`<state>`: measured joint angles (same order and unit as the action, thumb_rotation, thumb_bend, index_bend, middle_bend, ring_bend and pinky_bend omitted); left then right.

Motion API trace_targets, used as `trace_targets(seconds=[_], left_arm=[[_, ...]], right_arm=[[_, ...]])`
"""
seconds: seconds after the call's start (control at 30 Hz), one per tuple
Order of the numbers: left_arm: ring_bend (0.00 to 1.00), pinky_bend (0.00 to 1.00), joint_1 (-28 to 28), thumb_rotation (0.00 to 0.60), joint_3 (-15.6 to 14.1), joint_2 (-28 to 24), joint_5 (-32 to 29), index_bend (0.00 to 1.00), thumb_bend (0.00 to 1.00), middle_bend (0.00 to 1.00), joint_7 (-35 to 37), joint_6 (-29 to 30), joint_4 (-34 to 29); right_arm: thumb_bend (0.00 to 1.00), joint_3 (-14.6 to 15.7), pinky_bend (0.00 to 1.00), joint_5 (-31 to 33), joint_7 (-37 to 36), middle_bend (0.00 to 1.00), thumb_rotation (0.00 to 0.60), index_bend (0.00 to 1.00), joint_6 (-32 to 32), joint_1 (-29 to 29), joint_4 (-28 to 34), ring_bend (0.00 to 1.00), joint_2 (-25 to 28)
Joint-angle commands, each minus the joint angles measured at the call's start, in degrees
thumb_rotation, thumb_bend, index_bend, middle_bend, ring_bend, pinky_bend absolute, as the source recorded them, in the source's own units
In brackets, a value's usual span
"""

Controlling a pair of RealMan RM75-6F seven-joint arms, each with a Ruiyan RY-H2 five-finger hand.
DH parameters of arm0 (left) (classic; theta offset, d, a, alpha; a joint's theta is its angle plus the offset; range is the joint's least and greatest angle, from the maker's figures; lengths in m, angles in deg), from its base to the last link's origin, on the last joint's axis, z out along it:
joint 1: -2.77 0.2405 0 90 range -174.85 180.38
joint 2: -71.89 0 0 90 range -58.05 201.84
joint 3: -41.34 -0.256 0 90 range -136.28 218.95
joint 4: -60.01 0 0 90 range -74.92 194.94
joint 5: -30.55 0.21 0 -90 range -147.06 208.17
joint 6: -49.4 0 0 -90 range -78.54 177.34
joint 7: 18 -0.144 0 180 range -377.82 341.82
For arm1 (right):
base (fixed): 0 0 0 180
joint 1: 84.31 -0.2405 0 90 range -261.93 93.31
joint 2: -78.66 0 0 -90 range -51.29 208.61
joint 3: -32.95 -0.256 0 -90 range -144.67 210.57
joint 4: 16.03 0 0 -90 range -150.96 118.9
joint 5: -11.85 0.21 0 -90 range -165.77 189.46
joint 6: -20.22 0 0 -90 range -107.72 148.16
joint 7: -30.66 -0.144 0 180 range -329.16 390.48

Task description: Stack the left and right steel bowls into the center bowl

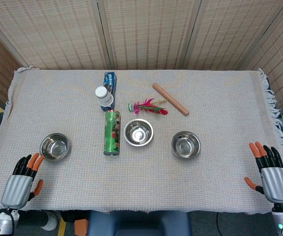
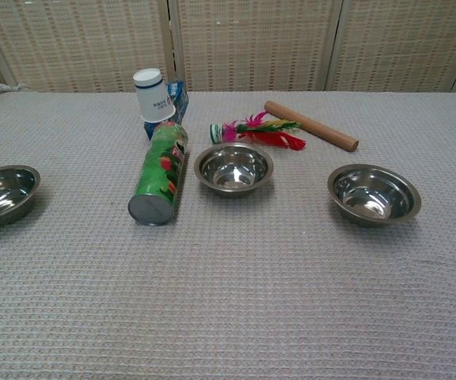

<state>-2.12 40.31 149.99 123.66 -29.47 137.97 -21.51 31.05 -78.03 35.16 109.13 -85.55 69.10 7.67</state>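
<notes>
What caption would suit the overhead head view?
Two open robot hands, left hand and right hand, flank three empty steel bowls.

Chest view: left steel bowl (image 2: 5,192) cut by the left frame edge. Blue carton (image 2: 177,100) mostly hidden behind the white bottle (image 2: 153,96); its print unreadable. Head view: both forearms cut off at bottom edge.

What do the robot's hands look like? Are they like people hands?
A bit like them! The left hand and the right hand each have a shiny silver-grey back with ridges. The fingers are black, and some have bright orange tips and pads. Each hand sits on a silver wrist, and a small green light glows by the right wrist. Only the head view shows them.
</notes>
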Motion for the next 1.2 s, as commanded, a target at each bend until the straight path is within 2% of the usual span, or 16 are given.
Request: trace_targets(seconds=[0.03,0.17,0.37,0.47,0.6,0.77,0.97,1.2], left_arm=[[0.0,0.09,-0.08,0.6,-0.08,0.17,-0.04,0.0,0.44,0.0,-0.17,-0.3,-0.04],[0.0,0.09,-0.73,0.6,-0.22,1.05,-0.05,0.0,0.44,0.0,-0.59,-1.73,0.14],[0.0,0.1,-3.86,0.6,0.99,5.0,-0.19,0.0,0.44,0.0,-0.93,-5.64,2.96],[0.0,0.1,-6.38,0.6,2.51,8.01,-0.85,0.0,0.43,0.0,-1.95,-8.34,5.99],[0.0,0.1,-9.63,0.6,4.79,13.2,-1.61,0.03,0.43,0.0,-5.7,-10.52,13.63],[0.0,0.1,-11.9,0.6,5.12,16.62,-3.41,0.05,0.43,0.0,-4.19,-14.26,19.1],[0.0,0.1,-12.77,0.6,5.28,19.53,-4.87,0.08,0.43,0.0,-4.51,-15.28,25.23],[0.0,0.1,-12.09,0.6,5.54,20.63,-5.66,0.1,0.42,0.0,-3.47,-12.39,29.12]], right_arm=[[0.05,0.09,0.0,0.05,-0.07,0.0,0.6,0.0,-0.2,-0.05,-0.04,0.0,0.05],[0.05,0.17,0.0,-0.19,-0.52,0.0,0.6,0.0,0.68,0.41,0.34,0.0,0.45],[0.05,0.04,0.0,-0.24,-0.6,0.0,0.6,0.0,1.06,0.54,0.43,0.0,0.47],[0.05,-0.14,0.0,0.2,-0.54,0.0,0.6,0.0,0.81,0.48,0.34,0.0,0.47],[0.05,-0.65,0.0,1.11,-0.68,0.0,0.6,0.0,0.71,0.52,0.29,0.0,0.6],[0.05,-1.09,0.0,1.77,-0.87,0.0,0.6,0.0,1.04,0.73,0.2,0.0,0.77],[0.05,-1.04,0.0,1.75,-1.54,0.0,0.6,0.0,1.35,1.01,0.47,0.0,1.27],[0.05,-0.86,0.0,1.72,-1.67,0.0,0.6,0.0,0.9,0.95,0.66,0.0,1.45]])
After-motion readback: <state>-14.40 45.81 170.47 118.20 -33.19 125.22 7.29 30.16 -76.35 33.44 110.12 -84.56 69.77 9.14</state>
